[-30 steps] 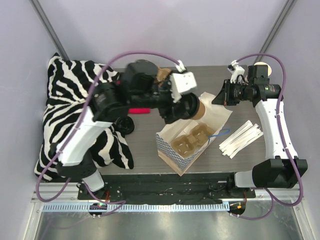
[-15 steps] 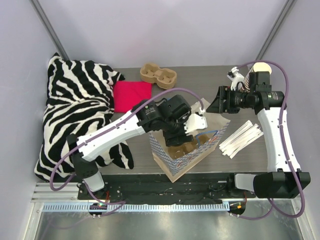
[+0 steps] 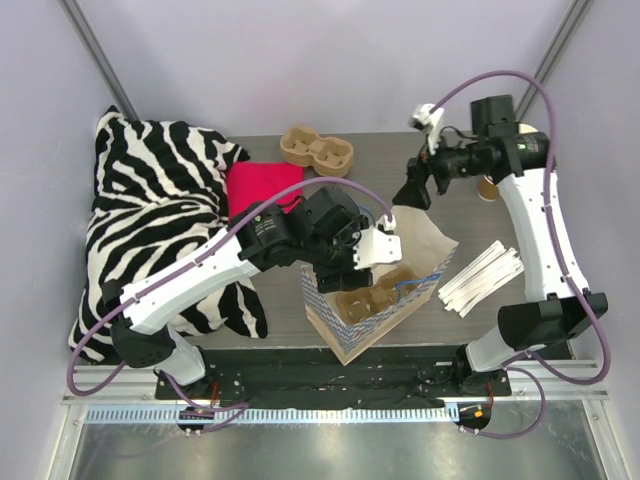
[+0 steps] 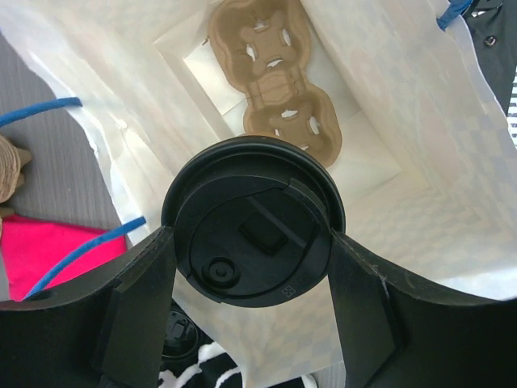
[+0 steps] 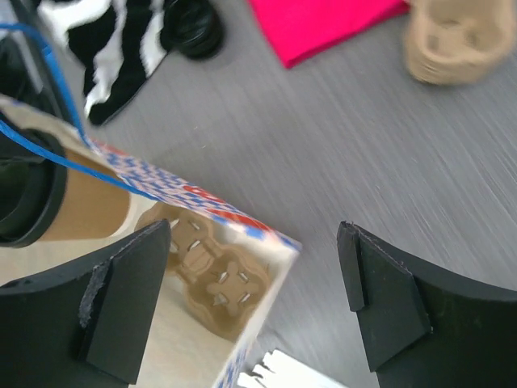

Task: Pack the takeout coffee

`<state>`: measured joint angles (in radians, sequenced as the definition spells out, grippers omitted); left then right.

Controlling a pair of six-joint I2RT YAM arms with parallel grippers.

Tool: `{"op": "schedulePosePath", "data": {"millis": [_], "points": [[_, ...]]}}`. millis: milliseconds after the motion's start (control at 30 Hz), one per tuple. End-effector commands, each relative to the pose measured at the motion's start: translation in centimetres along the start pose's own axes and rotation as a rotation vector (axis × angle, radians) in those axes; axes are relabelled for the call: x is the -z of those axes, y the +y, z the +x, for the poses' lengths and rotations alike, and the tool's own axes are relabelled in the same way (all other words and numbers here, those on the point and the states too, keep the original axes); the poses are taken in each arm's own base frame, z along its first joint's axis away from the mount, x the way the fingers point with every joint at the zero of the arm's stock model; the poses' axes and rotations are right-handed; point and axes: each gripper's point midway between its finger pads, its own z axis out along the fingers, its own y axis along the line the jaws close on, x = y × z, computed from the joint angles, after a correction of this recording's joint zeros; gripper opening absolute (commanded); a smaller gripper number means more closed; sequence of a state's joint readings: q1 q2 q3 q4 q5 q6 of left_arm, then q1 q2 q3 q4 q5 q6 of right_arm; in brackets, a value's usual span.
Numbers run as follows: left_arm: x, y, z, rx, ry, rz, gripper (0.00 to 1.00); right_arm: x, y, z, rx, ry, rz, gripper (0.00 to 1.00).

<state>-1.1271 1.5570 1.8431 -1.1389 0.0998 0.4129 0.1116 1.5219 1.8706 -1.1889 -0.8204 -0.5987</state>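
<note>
Grey table (image 3: 390,150) is seen from above, with a zebra-print cushion (image 3: 150,210) piled along the left side of the frame. Left arm is stretched from lower left toward centre; right arm is raised along the right edge and bent toward upper centre. Paper bag (image 3: 330,305) with a blue-checked outer wall and blue handles is stood open at centre, just below the middle. Red cloth (image 3: 262,185) is laid flat at upper centre-left, touching the cushion edge. White strips (image 3: 480,275) are bundled right of the bag, near it. One tan cup carrier (image 3: 317,148) is left on the table at top centre, and a second carrier (image 4: 275,89) is seen flat on the bag floor. Left gripper (image 4: 251,242) is positioned over the bag mouth and pinched on the takeout coffee (image 4: 266,182), with one finger pressed against each side of the black lid. In the left wrist view the cup is held above the second carrier, and contact with it cannot be told. Right gripper (image 5: 254,230) is spread wide with nothing between the fingers, held over bare table beside the bag's upper corner, apart from the bag. Loose black lid (image 5: 194,28) is seen at top left of the right wrist view, beside the cushion.
</note>
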Motion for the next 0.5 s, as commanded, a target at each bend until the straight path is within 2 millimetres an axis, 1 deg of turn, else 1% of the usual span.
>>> {"op": "schedulePosePath", "data": {"millis": [0, 67, 100, 167, 200, 267, 367, 433, 467], "points": [[0.2, 0.3, -1.4, -0.028, -0.054, 0.007, 0.16, -1.9, 2.5, -0.4, 0.217, 0.014, -0.111, 0.93], [0.2, 0.2, -1.2, -0.028, -0.052, 0.010, 0.16, -2.8, 2.6, 0.1, 0.239, 0.035, -0.131, 0.93], [0.1, 0.1, -1.1, -0.023, -0.048, 0.010, 0.15, -3.3, 3.3, 0.5, 0.263, 0.052, -0.167, 0.92], [0.2, -0.1, -1.0, -0.020, -0.054, 0.016, 0.15, -4.2, 3.9, 1.2, 0.262, 0.075, -0.205, 0.92], [0.1, -0.2, -0.9, -0.015, -0.052, 0.017, 0.15, -4.6, 4.6, 1.5, 0.273, 0.088, -0.234, 0.91], [0.1, -0.3, -0.7, -0.013, -0.050, 0.018, 0.15, -5.2, 5.4, 2.3, 0.282, 0.112, -0.261, 0.90], [-0.1, -0.3, -0.4, -0.005, -0.043, 0.020, 0.15, -6.1, 6.4, 3.4, 0.313, 0.147, -0.293, 0.87], [-0.2, -0.3, -0.2, 0.000, -0.041, 0.020, 0.15, -6.4, 7.0, 3.7, 0.331, 0.158, -0.307, 0.83], [-0.2, -0.2, -0.2, 0.001, -0.040, 0.019, 0.15, -6.6, 6.9, 4.1, 0.329, 0.173, -0.308, 0.79]]}}
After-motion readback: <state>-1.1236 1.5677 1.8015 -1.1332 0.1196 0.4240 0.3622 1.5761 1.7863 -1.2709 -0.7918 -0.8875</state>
